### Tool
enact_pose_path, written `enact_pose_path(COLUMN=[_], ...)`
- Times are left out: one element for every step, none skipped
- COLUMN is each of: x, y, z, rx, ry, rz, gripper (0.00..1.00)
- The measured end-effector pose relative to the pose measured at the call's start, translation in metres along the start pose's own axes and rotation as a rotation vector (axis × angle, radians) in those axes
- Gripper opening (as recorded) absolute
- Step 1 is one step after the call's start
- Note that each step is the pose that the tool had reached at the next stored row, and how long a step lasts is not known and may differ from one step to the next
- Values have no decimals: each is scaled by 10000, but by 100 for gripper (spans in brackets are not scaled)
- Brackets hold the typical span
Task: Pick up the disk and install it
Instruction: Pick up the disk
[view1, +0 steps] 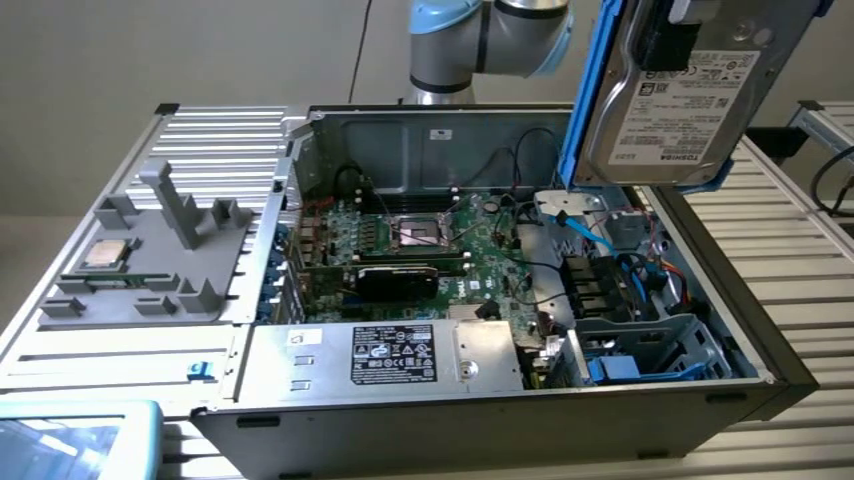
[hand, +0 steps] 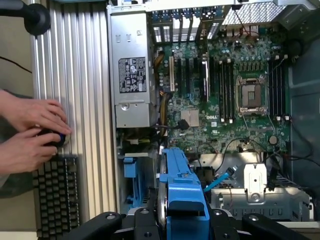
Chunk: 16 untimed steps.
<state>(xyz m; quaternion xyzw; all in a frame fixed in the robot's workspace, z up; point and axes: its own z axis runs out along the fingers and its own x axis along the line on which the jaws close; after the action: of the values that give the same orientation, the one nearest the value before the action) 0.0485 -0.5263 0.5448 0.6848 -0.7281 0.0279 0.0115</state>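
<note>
While it hangs above the open computer case (view1: 507, 425), the disk (view1: 674, 100) is clamped in the pincer (hand: 182, 222), whose black fingers (hand: 145, 225) press on its blue frame from either side.

- Disk: held on edge and slightly tilted, white label facing the exterior view. It sits over the case's side at the exterior view's right, above the drive cage (view1: 641, 345), and touches nothing inside.
- Case: lies on its side on the ribbed metal desk (view1: 787, 230), lid off.
- Motherboard (view1: 441, 250): green, with an empty processor socket near its middle.
- Power supply (view1: 387, 355): silver box with a black label, at the case's near edge.
- Grey holder (view1: 174, 250): on the desk at the exterior view's left, carrying a small square CPU chip (view1: 107, 255).
- Robot arm (view1: 467, 40): rises behind the case.
- Person's hands (hand: 37, 115): in the wrist view, closed over a small dark object beside a keyboard (hand: 57, 195), well apart from the case.
</note>
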Motion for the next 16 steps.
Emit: enact_pose_path(x=[9,17,26,38,53,69,84,96,104,110,115,121,129,139,152,165], y=[-35,-70,-99,-119,-131,-140,-146,-151,-153,-155,-156,-158,-160,-163,-167,-170], z=[1,3,4,5,7,8,11,15,23,32,40,50,59,66,74,81], rx=[0,-2,-1,-2,-1,-1,-1,-1,-1,-1,0,1,1,1,2,2], ry=[1,1,3,8,12,15,19,22,27,36,50,60,67,72,72,71], rz=[0,0,0,-1,-1,-1,-1,0,1,3,4,4,5,5,5,6], gripper=[37,37,37,37,37,37,37,37,37,37,37,37,37,37,37,37])
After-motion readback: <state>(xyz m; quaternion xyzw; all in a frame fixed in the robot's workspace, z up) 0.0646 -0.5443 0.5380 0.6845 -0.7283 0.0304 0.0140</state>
